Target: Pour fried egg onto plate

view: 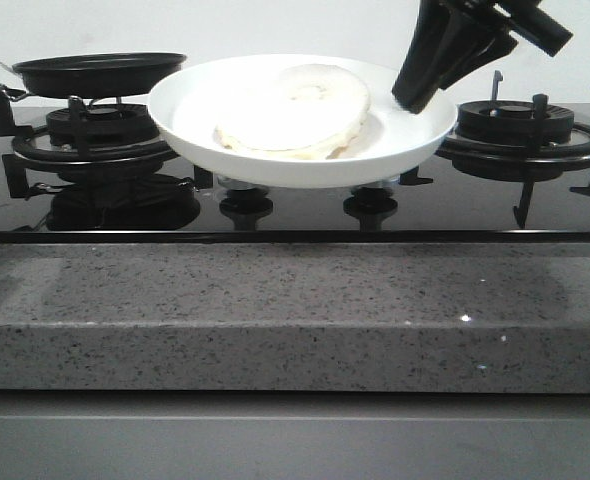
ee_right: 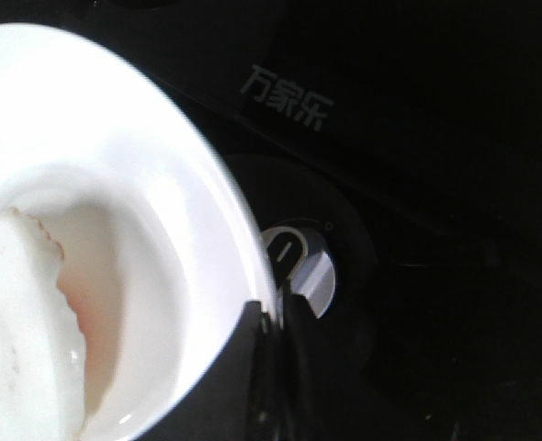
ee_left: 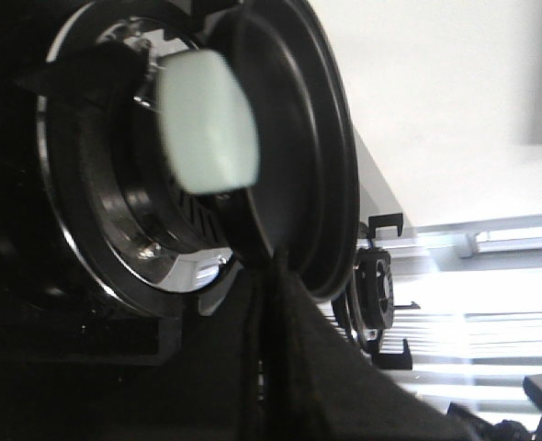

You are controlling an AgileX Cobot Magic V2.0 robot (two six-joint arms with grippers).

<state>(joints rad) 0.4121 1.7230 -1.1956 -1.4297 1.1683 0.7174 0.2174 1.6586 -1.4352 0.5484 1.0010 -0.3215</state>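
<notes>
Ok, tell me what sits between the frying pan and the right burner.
In the front view, the plate with the fried egg, its rim pinched by the right claw, fills that stretch.

Egg point(view: 297, 112) washed out by glare, yolk not discernible, plate point(view: 415, 135) hiding the hob middle behind it, right gripper point(view: 413, 98) arm cut off at the frame top, left gripper unseen in front view, pan handle point(ee_left: 207, 121) blurred close up

Low front camera; close wrist cameras.
</notes>
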